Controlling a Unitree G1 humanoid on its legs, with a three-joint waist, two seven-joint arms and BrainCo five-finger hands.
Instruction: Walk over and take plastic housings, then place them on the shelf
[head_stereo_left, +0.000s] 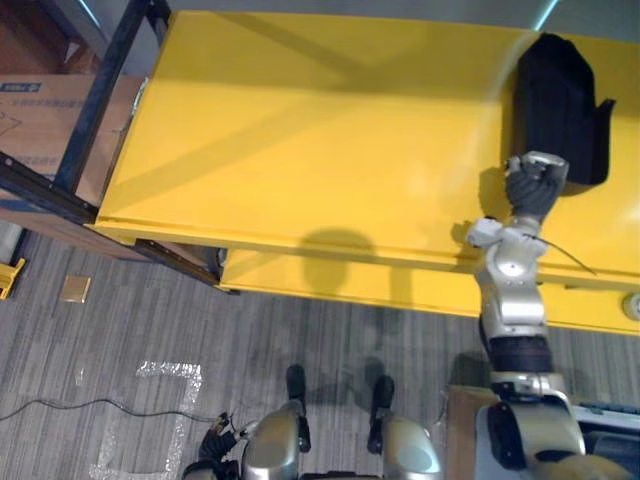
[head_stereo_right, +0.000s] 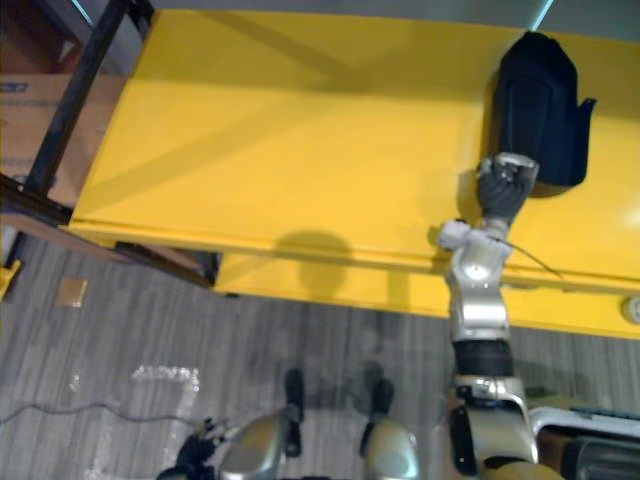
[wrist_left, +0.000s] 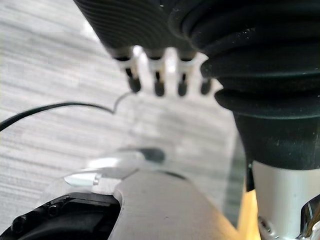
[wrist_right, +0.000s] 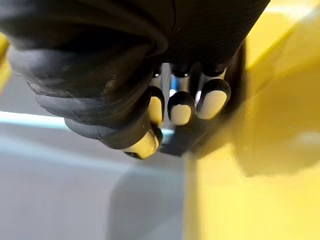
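Dark frame posts edge the yellow shelf at its left, and the left hand hangs slack-fingered over the carpet. The shelf top is bare across to the black plastic housing lying far right. The right hand curls onto its near corner, hiding that edge

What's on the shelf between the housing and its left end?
Nothing: the yellow shelf top is bare from the black housing to its left end, as both eye views show.
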